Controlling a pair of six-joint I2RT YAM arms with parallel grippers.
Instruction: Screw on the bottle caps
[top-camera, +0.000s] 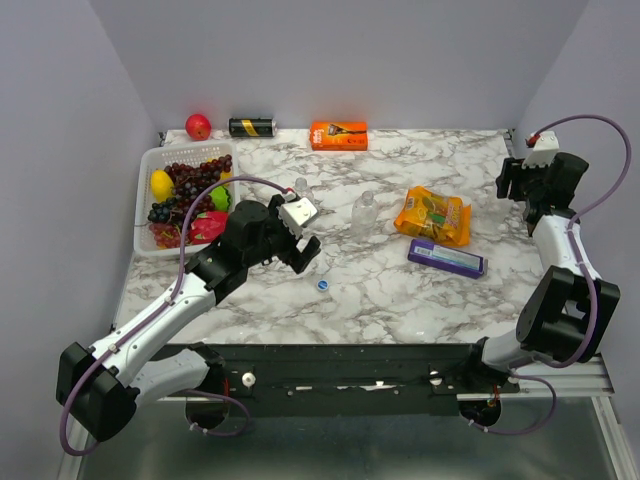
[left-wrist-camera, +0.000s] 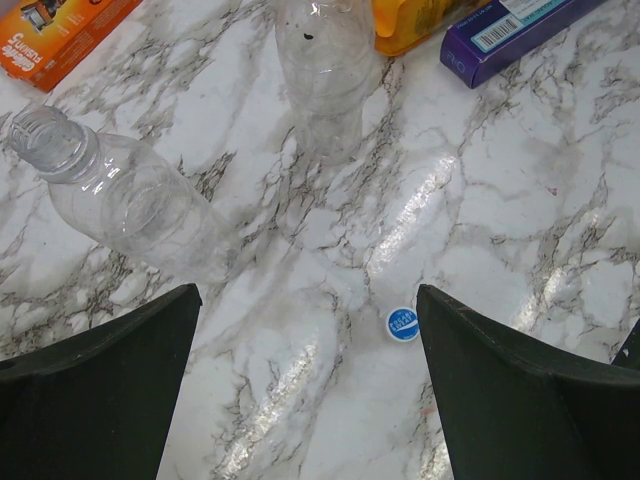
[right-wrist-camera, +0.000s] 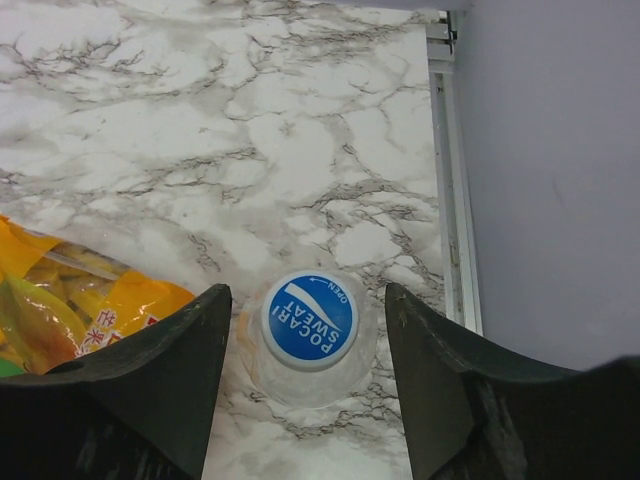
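Two clear bottles stand uncapped mid-table (top-camera: 302, 187) (top-camera: 365, 212). In the left wrist view they are the left bottle (left-wrist-camera: 120, 195) and the bottle further back (left-wrist-camera: 320, 70). A loose blue bottle cap (top-camera: 322, 284) (left-wrist-camera: 402, 324) lies on the marble, just inside the right finger of my left gripper (left-wrist-camera: 308, 295) (top-camera: 305, 250). That gripper hovers wide open with nothing in it. At the far right edge my right gripper (top-camera: 527, 188) (right-wrist-camera: 307, 292) hangs over a third bottle (right-wrist-camera: 300, 375) wearing a blue cap (right-wrist-camera: 308, 320). Its fingers (right-wrist-camera: 200, 350) stand apart on both sides of the cap with gaps showing.
A white basket (top-camera: 150, 160) of fruit sits at the back left, with a red apple (top-camera: 198, 126), a black-and-gold can (top-camera: 252, 127) and an orange box (top-camera: 338, 134) along the back. A yellow snack bag (top-camera: 432, 216) and a purple box (top-camera: 447, 258) lie centre-right. The table's metal edge rail (right-wrist-camera: 450, 200) runs beside the capped bottle.
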